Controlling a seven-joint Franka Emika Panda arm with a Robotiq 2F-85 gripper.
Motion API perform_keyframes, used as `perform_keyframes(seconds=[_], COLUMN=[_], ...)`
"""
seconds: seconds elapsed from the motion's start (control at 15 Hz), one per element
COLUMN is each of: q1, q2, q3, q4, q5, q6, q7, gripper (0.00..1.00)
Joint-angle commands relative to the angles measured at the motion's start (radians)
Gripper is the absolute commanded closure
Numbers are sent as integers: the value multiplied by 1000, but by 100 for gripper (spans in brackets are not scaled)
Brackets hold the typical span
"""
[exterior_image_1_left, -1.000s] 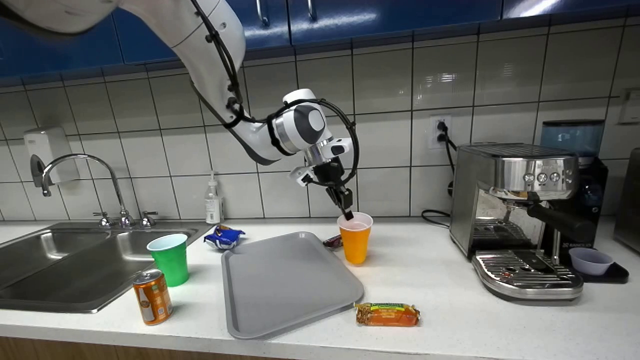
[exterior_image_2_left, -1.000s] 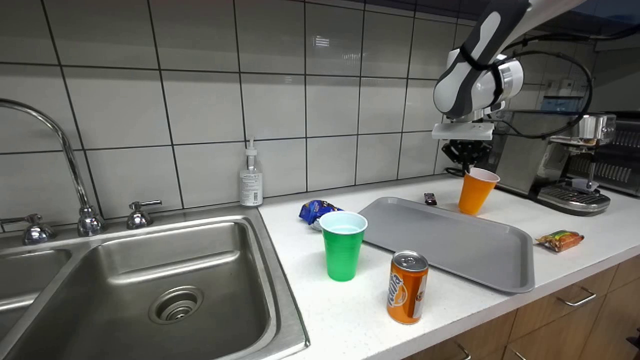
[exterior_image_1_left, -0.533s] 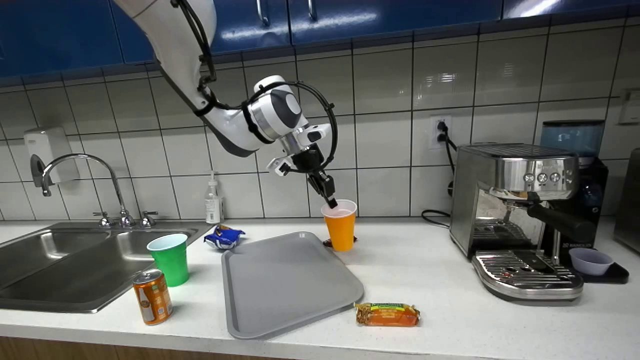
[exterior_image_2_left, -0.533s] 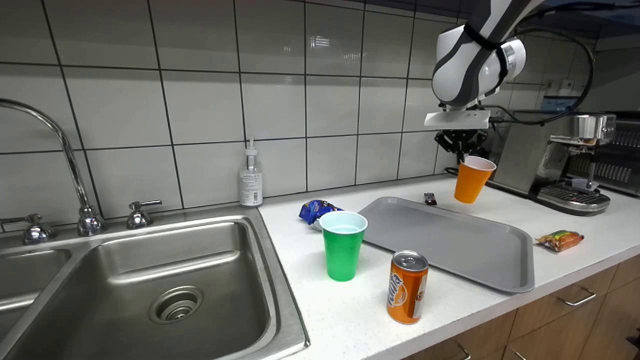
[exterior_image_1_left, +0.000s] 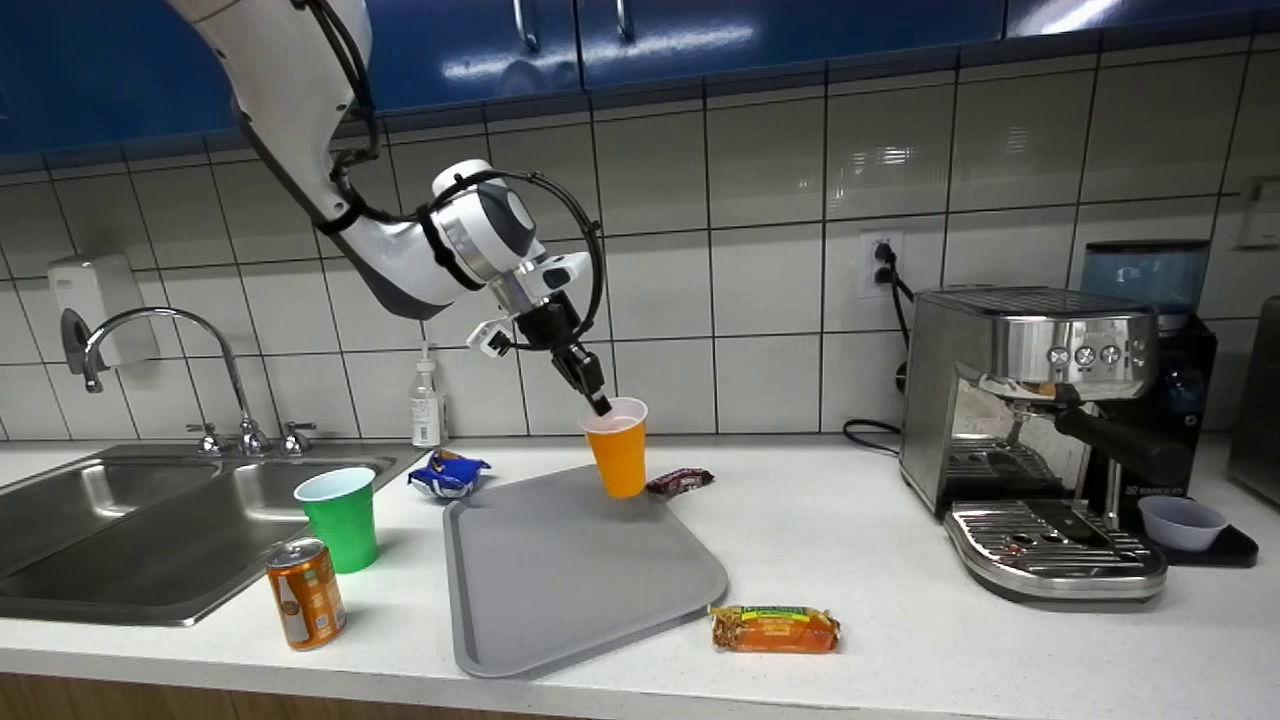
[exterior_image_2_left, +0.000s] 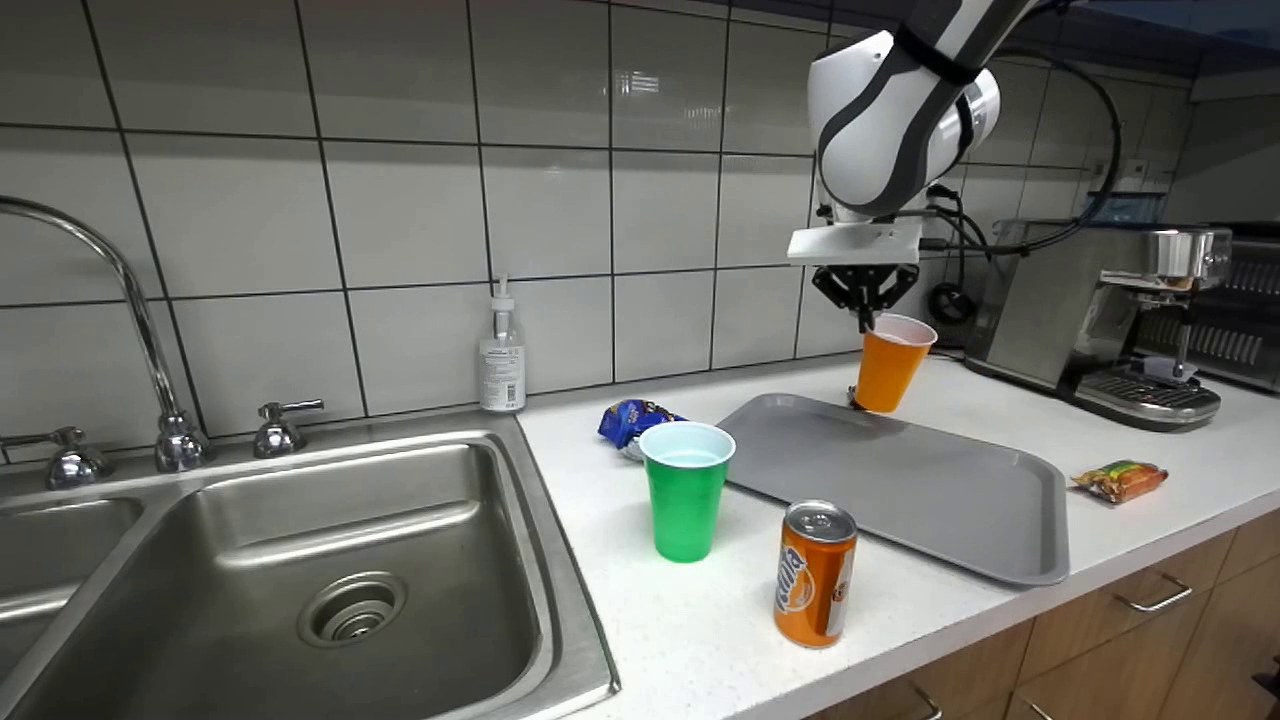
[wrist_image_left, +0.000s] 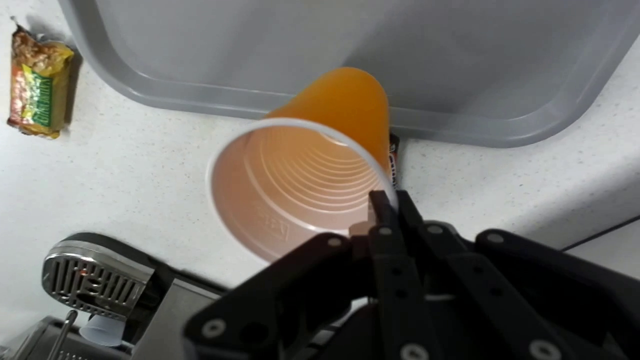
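Holding the orange cup (exterior_image_1_left: 619, 455) by its rim in the almost closed gripper (wrist_image_left: 391, 198), and just now carrying it, tilted in the air, from over the counter (exterior_image_1_left: 860, 560) to over the edge of the gray tray (exterior_image_1_left: 570, 595), thus advancing this transfer.

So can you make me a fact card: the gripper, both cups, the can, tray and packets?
gripper: shut, pinching the rim of the orange cup
orange cup: tilted, in the air at the edge of the tray
green cup: upright, between the sink and the tray
can: orange, standing near the green cup
tray: gray, flat on the counter
blue packet: beside the tray, sink side
dark packet: beside the tray, near the orange cup
orange-yellow packet: beside the tray, coffee machine side
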Motion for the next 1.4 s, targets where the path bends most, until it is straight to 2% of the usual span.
perform_keyframes(seconds=[0.0,0.4,0.87,0.93,1.0,1.33], q1=[7,3,4,4,6,19], q2=[-17,26,66,67,65,53], q3=[49,124,156,157,156,158], q4=[-9,24,50,52,53,57], q5=[-35,-2,13,14,11,-1], q6=[-20,-23,-26,-26,-26,-27], q7=[47,21,-1,-2,0,7], gripper=[99,99,99,70,69,33])
